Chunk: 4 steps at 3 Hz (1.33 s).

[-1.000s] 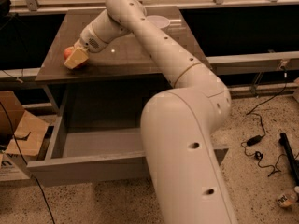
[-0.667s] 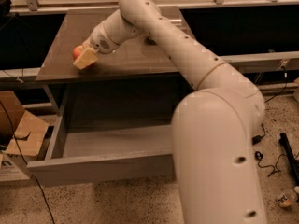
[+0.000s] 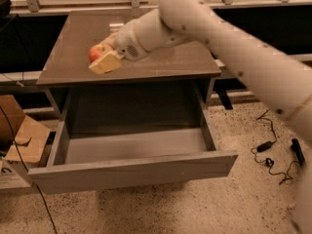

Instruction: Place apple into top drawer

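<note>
Apple (image 3: 96, 51): round, red-orange skin with a paler yellowish side, held near the front-left corner of the surface (image 3: 165, 65), a little in from the front edge. It is held clear of the top.

Tool (image 3: 103, 56): clenched on the apple. One flat, cream-yellow finger pad (image 3: 105, 63) lies across the fruit's near side; the other finger is mostly hidden behind it. The wrist behind is a smooth white shell with a small patch of perforated grille.

Arm (image 3: 229, 38): thick white rounded casing dotted with small dark fastener holes, reaching in from the right edge across the back-right corner of the surface.

Surface: flat brown rectangular top, matte with a faint sheen toward the back edge.

Top drawer (image 3: 131, 172): pulled well out below the front edge; shallow grey box, plain flat front panel, smooth bare floor.

Cardboard box (image 3: 22, 135): brown, flaps open, left of the drawer. A white item below it at the frame's left edge carries a dark mark, too cropped to read.

Black cables (image 3: 268, 152): loose on speckled stone flooring, right of the drawer.
</note>
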Available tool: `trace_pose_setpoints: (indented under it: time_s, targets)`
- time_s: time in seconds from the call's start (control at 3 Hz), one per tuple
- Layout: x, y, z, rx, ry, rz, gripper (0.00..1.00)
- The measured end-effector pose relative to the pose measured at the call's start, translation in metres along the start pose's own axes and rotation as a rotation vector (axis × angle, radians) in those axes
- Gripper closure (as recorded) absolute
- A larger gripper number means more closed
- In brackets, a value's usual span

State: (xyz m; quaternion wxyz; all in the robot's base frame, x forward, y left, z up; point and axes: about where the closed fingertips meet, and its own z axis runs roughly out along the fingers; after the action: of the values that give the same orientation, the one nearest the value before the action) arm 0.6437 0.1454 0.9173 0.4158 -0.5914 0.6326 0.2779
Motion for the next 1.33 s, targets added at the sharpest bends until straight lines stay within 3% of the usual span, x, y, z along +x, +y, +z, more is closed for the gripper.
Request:
trace_pose_setpoints:
  time_s: [0.33,0.67,1.0,1.33]
  targets:
    - [0.031,0.045,-0.024,0.020,0.001,0.090,1.00]
    - [0.098,0.090,-0.002,-0.027,0.041,0.215,1.00]
    - [0.163,0.114,0.027,-0.070,0.047,0.321,1.00]
    - [0.175,0.118,0.034,-0.083,0.049,0.341,1.00]
